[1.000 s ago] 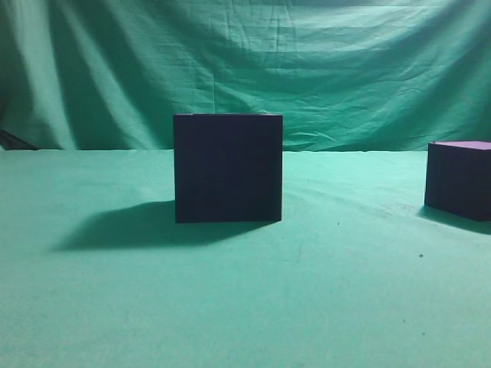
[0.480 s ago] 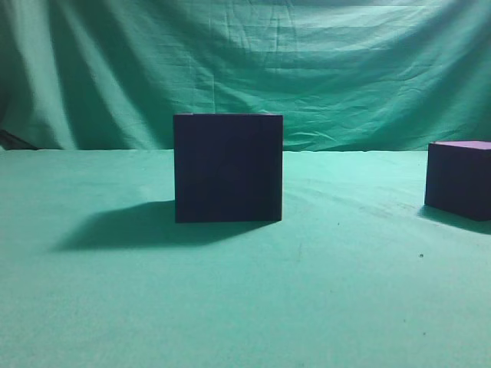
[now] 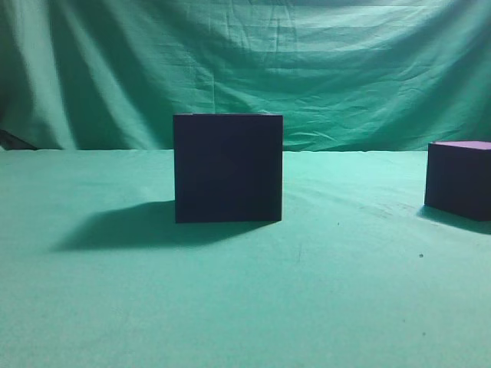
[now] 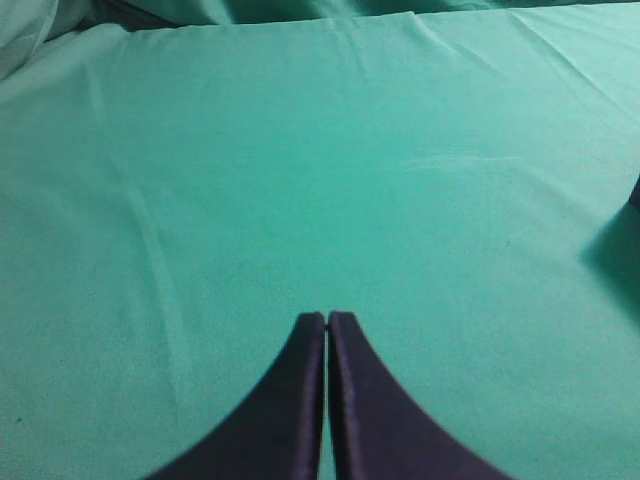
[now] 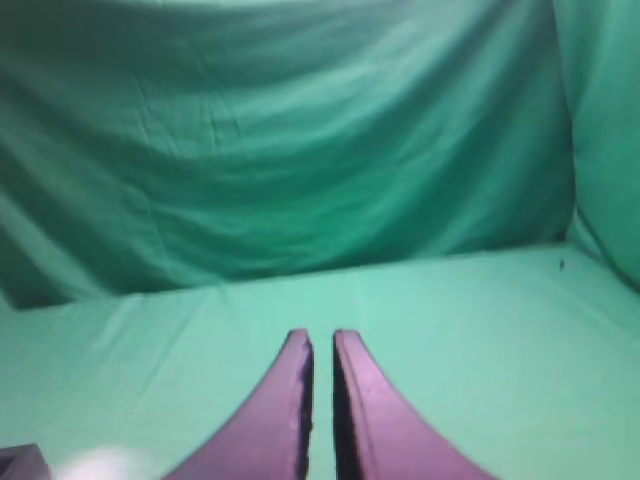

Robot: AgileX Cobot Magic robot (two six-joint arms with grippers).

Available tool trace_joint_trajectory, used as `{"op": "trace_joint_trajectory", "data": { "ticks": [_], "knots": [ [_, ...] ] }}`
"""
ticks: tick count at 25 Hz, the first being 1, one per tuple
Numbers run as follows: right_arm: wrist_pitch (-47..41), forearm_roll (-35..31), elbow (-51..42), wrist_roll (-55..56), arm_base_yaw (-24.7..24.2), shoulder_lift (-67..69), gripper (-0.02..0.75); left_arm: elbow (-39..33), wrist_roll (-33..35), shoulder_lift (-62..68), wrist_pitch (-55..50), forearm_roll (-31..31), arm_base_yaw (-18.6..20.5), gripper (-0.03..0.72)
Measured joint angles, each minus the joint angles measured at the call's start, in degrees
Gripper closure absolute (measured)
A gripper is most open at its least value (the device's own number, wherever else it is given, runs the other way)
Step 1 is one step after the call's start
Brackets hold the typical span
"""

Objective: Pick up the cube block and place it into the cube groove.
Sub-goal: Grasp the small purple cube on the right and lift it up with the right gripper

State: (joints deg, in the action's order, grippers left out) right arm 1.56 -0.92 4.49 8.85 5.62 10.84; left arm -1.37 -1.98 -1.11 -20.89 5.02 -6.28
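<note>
The cube block (image 3: 460, 180) is a small dark cube with a lighter purple top. It stands on the green cloth at the right edge of the exterior view. The large dark box (image 3: 228, 169) that has the cube groove stands in the middle; the groove itself is hidden. Neither gripper shows in the exterior view. My left gripper (image 4: 327, 318) is shut and empty over bare cloth. My right gripper (image 5: 320, 335) has its jaws nearly together with a thin gap and nothing between them. A dark corner (image 5: 20, 462) shows at the bottom left of the right wrist view.
Green cloth (image 3: 245, 307) covers the table and a green curtain (image 3: 307, 69) hangs behind it. The big box casts a shadow (image 3: 123, 226) to its left. A dark edge (image 4: 636, 192) with a shadow shows at the right border of the left wrist view.
</note>
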Motion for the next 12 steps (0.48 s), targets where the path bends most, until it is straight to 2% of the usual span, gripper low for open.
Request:
{"op": "trace_joint_trajectory", "data": {
  "ticks": [3, 9, 12],
  "knots": [
    [-3.26, -3.33, 5.15, 2.02, 0.00, 10.36, 0.690, 0.00, 0.00, 0.00, 0.00, 0.00, 0.00, 0.688],
    [-6.54, -4.60, 12.21, 4.99, 0.00, 30.34, 0.690, 0.00, 0.00, 0.00, 0.00, 0.00, 0.00, 0.688],
    [-14.84, -4.60, 17.94, -0.92, 0.12, 37.03, 0.690, 0.00, 0.00, 0.00, 0.00, 0.00, 0.00, 0.688]
  ]
}}
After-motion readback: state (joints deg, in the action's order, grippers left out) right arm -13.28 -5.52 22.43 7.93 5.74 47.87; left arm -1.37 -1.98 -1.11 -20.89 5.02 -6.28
